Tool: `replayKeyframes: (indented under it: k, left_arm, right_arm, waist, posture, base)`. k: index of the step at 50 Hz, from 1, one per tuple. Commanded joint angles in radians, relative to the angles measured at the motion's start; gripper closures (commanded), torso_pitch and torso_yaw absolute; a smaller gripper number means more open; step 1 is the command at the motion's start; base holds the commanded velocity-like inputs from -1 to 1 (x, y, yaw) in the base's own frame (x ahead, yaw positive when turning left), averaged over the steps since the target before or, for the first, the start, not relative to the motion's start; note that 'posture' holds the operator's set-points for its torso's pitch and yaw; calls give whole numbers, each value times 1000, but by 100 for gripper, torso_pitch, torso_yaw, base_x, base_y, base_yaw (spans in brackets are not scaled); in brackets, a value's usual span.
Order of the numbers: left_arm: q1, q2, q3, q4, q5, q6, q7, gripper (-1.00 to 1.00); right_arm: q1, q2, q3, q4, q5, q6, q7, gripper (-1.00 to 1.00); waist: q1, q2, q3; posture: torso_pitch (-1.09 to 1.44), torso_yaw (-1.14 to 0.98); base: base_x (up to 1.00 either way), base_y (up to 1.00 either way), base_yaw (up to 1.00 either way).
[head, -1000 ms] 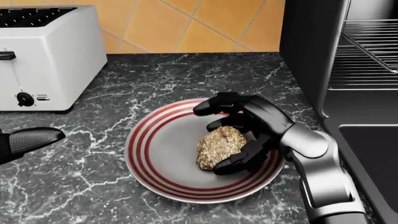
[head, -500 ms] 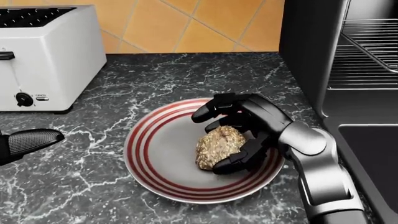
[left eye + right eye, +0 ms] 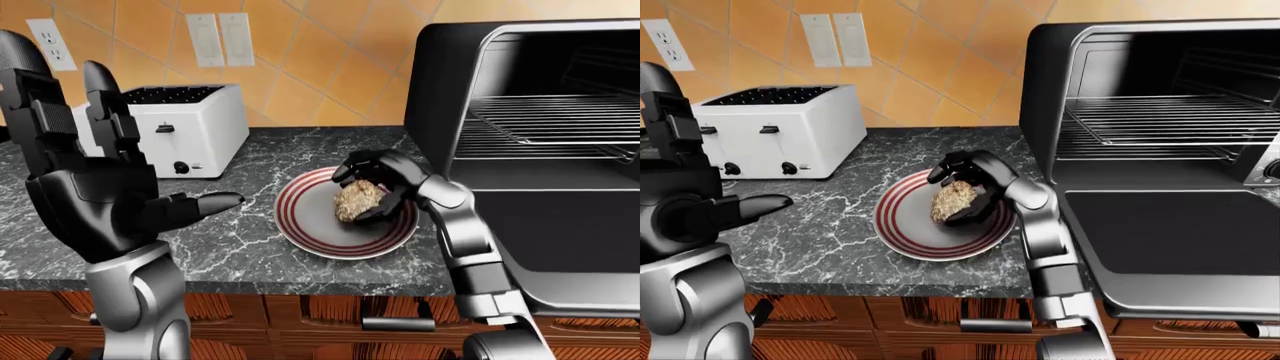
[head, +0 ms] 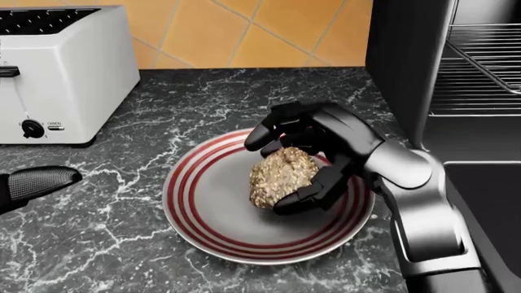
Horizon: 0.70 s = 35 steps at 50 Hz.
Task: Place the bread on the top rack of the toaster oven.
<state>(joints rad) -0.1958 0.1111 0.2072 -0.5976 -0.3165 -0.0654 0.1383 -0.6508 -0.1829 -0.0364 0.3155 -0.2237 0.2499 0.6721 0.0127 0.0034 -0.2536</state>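
The bread, a golden seeded lump, is over the red-striped plate on the dark marble counter. My right hand is shut on the bread, fingers over its top and thumb under its lower edge, and holds it tilted just above the plate. My left hand is open and empty, raised at the left of the left-eye view. The toaster oven stands at the right, its door folded down flat and its top rack bare.
A white slot toaster stands at the left against the tiled wall. The oven's open door juts out past the counter edge right beside my right arm. Wall outlets are above the toaster.
My right hand's fingers have closed round the bread, and it has risen a little and shifted up-left off the plate's middle. The left hand has barely moved.
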Motion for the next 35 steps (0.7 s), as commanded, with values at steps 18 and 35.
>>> replayKeyframes:
  k: [18, 35]
  left_arm:
    - [-22, 11, 8, -27, -4, -12, -2, -100]
    - [-17, 10, 10, -37, -7, -8, -1, -100]
  right_arm:
    - [-54, -4, -12, -149, 21, 54, 4, 32]
    - [-80, -6, -15, -364, 41, 214, 31, 35]
  waist:
    - [0, 2, -9]
    - [1, 1, -7]
  posture:
    - [-33, 0]
    - [-33, 0]
  base:
    - [0, 0, 0]
    - [0, 0, 0]
